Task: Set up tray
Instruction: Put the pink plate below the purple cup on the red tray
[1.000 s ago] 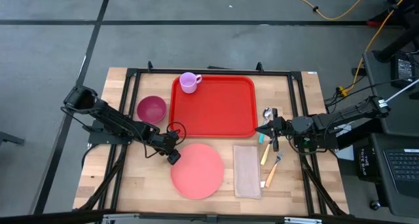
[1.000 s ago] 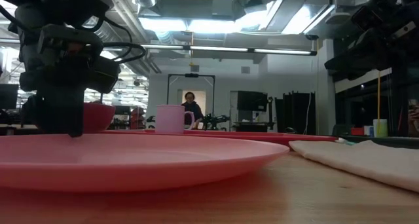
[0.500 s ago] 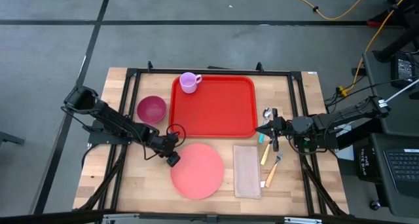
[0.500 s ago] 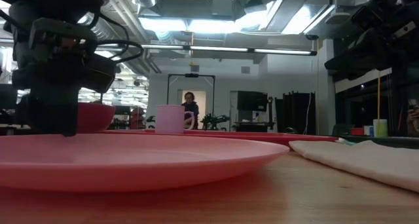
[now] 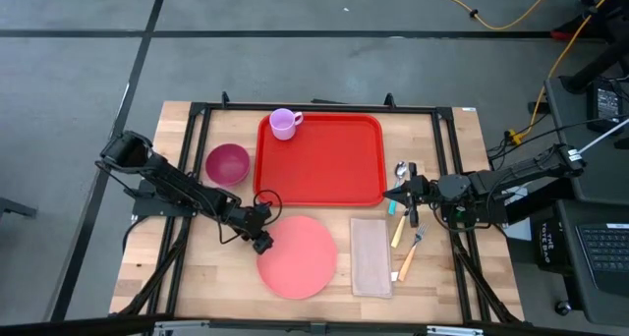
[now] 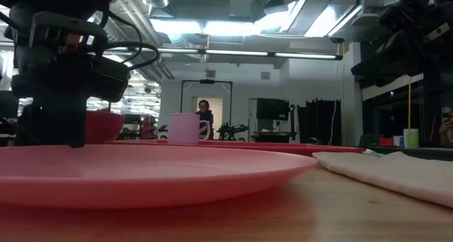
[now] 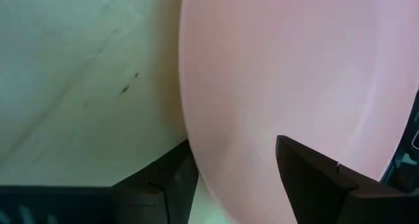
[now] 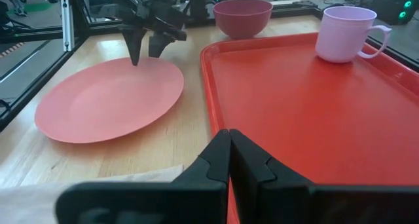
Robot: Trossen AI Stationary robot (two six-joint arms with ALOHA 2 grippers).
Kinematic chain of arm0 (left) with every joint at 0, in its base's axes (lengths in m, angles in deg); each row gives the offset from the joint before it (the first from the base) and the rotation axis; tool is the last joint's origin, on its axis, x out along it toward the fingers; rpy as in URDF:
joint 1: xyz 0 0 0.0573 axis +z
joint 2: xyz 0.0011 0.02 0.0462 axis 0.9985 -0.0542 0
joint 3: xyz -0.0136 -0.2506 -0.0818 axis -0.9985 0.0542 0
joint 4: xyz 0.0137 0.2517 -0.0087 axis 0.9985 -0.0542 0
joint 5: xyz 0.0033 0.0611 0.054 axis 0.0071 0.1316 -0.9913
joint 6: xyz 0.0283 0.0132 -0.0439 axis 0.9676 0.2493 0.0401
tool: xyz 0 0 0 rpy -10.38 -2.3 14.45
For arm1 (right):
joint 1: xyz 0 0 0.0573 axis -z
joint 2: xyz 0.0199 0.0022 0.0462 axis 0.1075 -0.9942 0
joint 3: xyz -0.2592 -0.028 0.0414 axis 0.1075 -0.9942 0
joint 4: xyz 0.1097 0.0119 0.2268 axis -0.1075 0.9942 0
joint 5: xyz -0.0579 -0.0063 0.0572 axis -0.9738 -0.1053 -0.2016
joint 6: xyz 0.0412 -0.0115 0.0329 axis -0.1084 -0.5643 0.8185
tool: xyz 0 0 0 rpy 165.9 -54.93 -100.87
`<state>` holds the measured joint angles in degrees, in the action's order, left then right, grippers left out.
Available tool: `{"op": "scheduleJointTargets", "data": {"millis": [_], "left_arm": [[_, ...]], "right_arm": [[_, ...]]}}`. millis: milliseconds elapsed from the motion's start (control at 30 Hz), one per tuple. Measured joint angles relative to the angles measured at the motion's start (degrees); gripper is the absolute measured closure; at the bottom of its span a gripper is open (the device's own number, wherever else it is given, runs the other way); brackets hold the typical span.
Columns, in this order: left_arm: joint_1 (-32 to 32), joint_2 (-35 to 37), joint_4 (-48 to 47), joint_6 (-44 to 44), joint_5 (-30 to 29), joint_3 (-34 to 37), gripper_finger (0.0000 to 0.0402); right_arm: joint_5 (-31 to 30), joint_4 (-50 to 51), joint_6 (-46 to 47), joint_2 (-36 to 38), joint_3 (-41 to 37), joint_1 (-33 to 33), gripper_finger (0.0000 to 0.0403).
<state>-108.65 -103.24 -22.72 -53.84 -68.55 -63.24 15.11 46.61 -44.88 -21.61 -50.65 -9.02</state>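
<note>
The tray lay at the far middle of the table, a pink mug on its far-left corner. The salmon plate sat just near of it, a beige napkin to the plate's right, a dark-pink bowl left of the tray. My left gripper stood half open straddling the plate's left rim. My right gripper waited closed and empty off the tray's right edge.

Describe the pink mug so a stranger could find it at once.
Start at the big red tray in the middle of the table. The mug stands in its far left corner. It is pale pink with a handle, unlike the darker handleless bowl off the tray.
</note>
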Motion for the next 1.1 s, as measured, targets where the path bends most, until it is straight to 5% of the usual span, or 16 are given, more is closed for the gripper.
{"op": "scheduleJointTargets", "data": {"millis": [300,600,1100], "left_arm": [[-0.1,-0.1,-1.1,0.5,-1.1,0.0,0.0275],[-0.1,0.0,-3.2,1.0,-0.8,-0.1,0.0388],[-0.1,2.1,-0.8,1.6,-3.1,0.2,0.0398]], "right_arm": [[0.3,0.0,0.0,0.0,0.0,0.0,0.0394],[0.3,0.6,1.5,0.0,0.0,0.0,0.0394],[0.3,0.8,1.4,0.0,0.0,0.0,0.0394]]}}
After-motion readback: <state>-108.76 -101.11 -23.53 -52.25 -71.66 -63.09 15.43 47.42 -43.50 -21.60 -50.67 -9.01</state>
